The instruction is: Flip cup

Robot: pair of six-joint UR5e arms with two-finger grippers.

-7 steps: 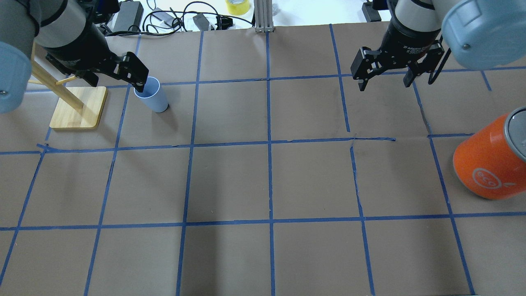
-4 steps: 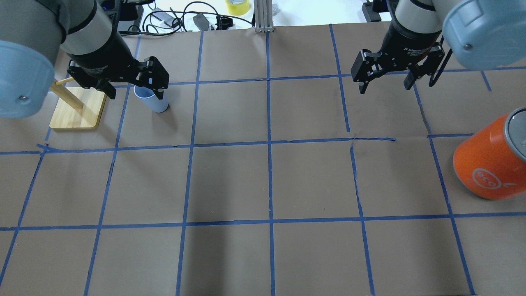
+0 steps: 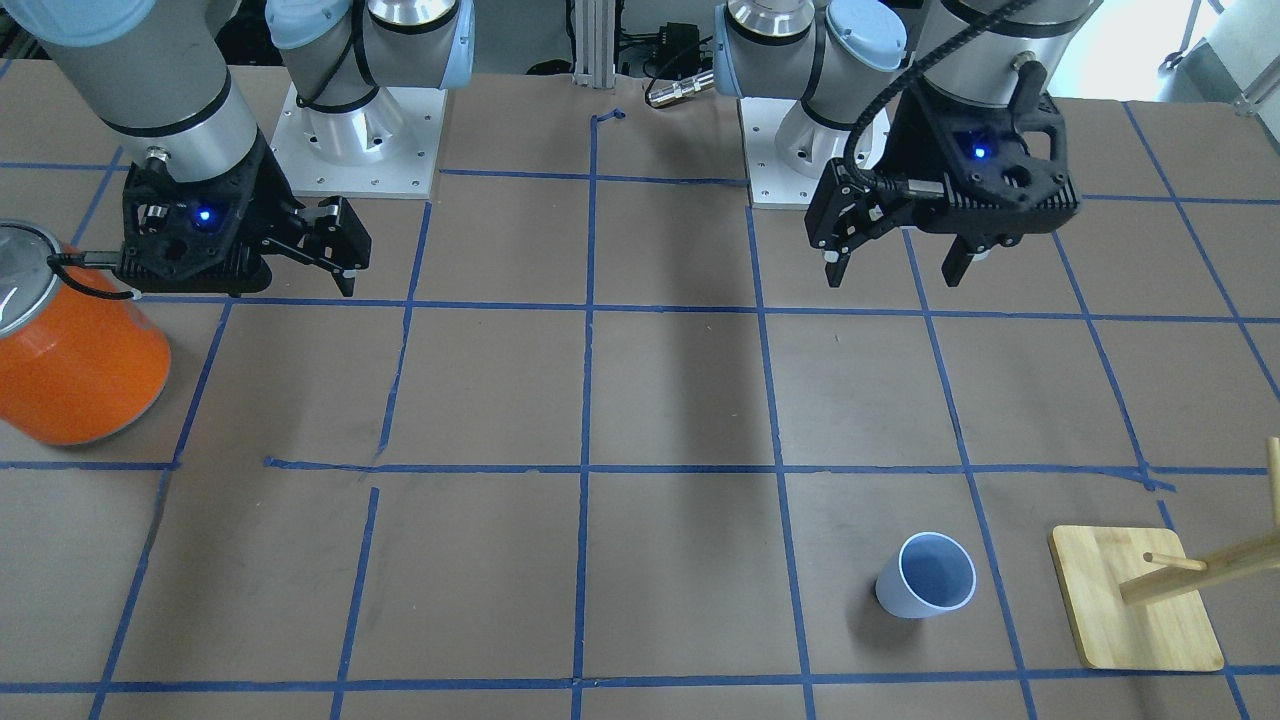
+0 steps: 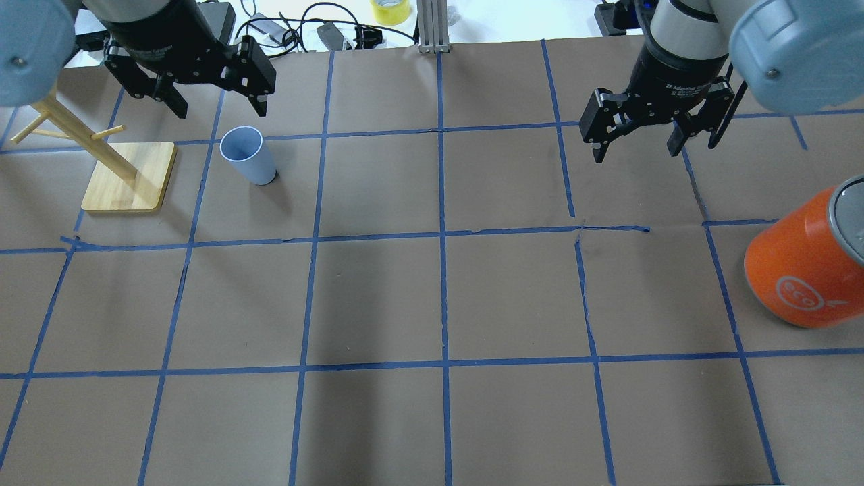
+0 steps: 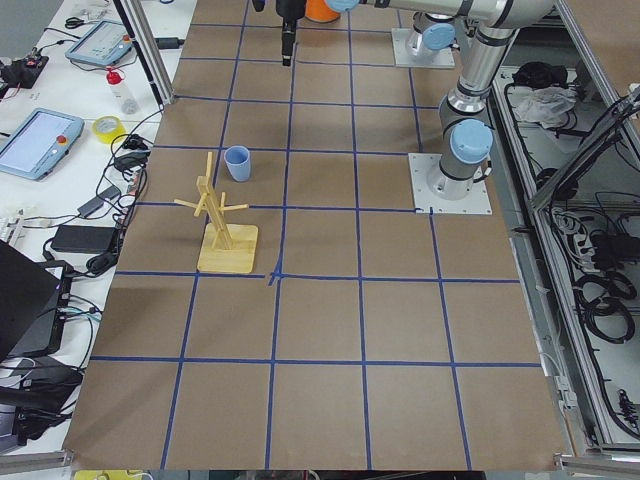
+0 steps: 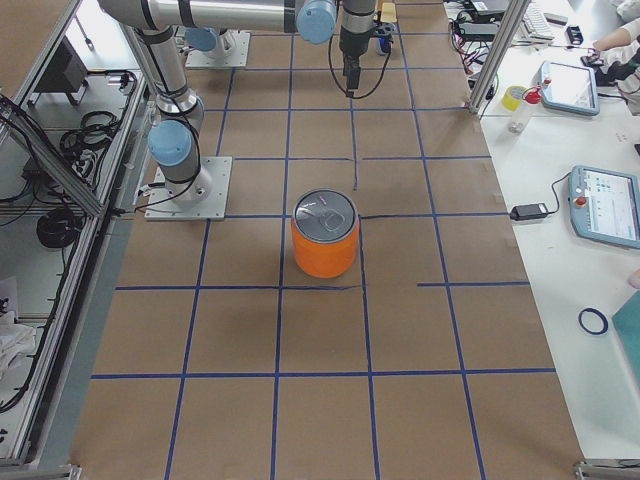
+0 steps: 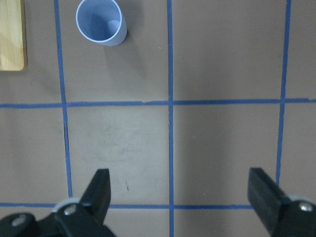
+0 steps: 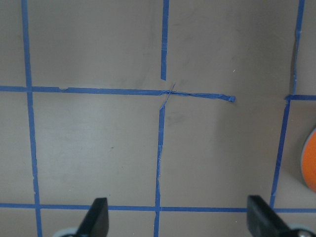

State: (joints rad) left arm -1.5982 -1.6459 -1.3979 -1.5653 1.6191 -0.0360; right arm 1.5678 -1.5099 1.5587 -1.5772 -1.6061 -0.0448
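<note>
Since the small pale lavender-blue plastic cup (image 4: 248, 155) stands upright on its narrow base, mouth up, in a taped square of the brown paper-covered worktop (image 4: 439, 304), any clumsy contact would likely tip it. It sits just beside the base of the wooden peg rack (image 4: 131, 177), with nothing touching it.

The left gripper (image 4: 221, 101) hangs above and apart from the cup, its fingers spread wide and empty. In the left wrist view the cup lies far ahead of the fingers, not between them. The right gripper (image 4: 636, 152) hovers well away on the other side, its fingers also apart and empty, nearer the large orange canister with a silver top (image 4: 803, 270).

If a mouth-down cup is wanted, the whole flip is yet to do; if mouth-up was the aim, it looks finished.

Should the left arm go down for a grasp, several things could go wrong:
- A finger landing on the rim instead of straddling the wall would probably knock the cup over, and a tapered cup rolls in a curve, perhaps against the rack.
- The rack's slanted pegs lie close to the approach, so a wrist or finger could snag one.
- Too hard a squeeze on the sloped, thin plastic wall may make the cup slip out.
</note>
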